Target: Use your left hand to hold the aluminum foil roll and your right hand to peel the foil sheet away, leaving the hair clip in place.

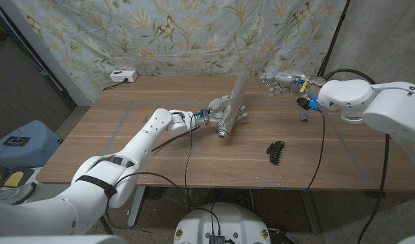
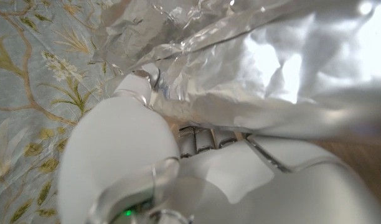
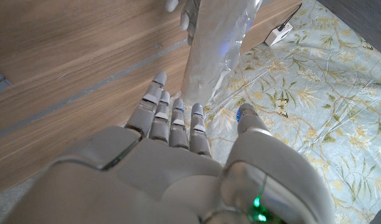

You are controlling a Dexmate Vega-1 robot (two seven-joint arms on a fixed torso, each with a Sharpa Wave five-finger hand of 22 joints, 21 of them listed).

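- My left hand (image 1: 220,112) grips the aluminum foil roll (image 1: 233,102) near its lower end; the roll stands tilted, its top leaning away from me toward the floral cloth (image 1: 194,34) behind the counter (image 1: 126,135).
- In my left wrist view crinkled foil (image 2: 253,62) lies right over the fingers (image 2: 203,140) — wrapped close against it.
- My right hand (image 1: 283,83) hovers just beside the roll's upper part, fingers spread and straight, holding nothing; I can't tell whether a fingertip touches the foil.
- In my right wrist view those fingers (image 3: 172,121) reach toward the roll (image 3: 215,56), the thumb alongside it.
- The hair clip (image 1: 275,151) lies on the counter, nearer me than the right hand, well apart from the roll.
- Bare wood lies between both hands and the near edge.
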